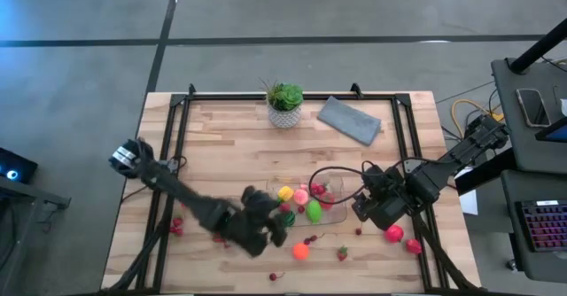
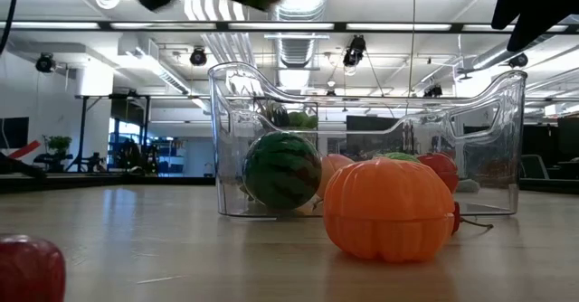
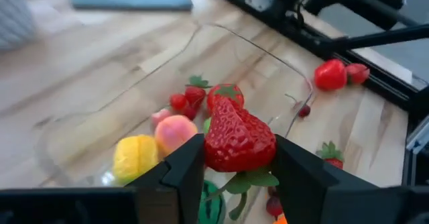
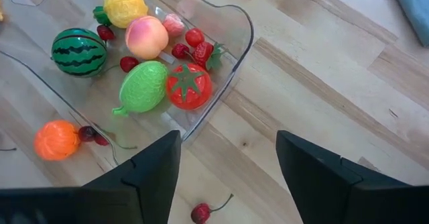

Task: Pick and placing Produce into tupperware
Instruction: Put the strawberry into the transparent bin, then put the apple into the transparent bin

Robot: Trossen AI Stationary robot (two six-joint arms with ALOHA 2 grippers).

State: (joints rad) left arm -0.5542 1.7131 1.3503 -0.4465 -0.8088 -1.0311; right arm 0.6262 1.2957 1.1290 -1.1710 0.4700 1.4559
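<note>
The clear tupperware (image 1: pixel 335 209) sits at mid-table. Inside it lie a striped melon (image 4: pixel 79 51), a yellow fruit (image 4: pixel 124 6), a peach (image 4: pixel 146 37), a green fruit (image 4: pixel 142 86), a tomato (image 4: pixel 189 86) and small red pieces. My left gripper (image 3: pixel 238 163) hovers over the container's near-left corner, shut on a red strawberry (image 3: pixel 238 140). My right gripper (image 4: pixel 228 177) is open just right of the container, above bare wood and a cherry (image 4: pixel 201 212). An orange fruit (image 1: pixel 301 251) rests on the table in front of the tupperware (image 2: pixel 362 139). My left gripper pinches the strawberry's broad lower half (image 3: pixel 221 153) between its two fingers, one pad on each side. Its green leaves (image 3: pixel 251 178) hang toward the gripper and its pointed end sticks out beyond the fingertips. The strawberry is lifted clear, above the tupperware.
Loose produce lies on the table: a strawberry (image 1: pixel 342 253), cherries (image 1: pixel 276 276), two red fruits (image 1: pixel 394 234) near the right arm, red pieces (image 1: pixel 177 227) at the left. A potted plant (image 1: pixel 284 104) and a folded grey cloth (image 1: pixel 349 120) stand at the far edge.
</note>
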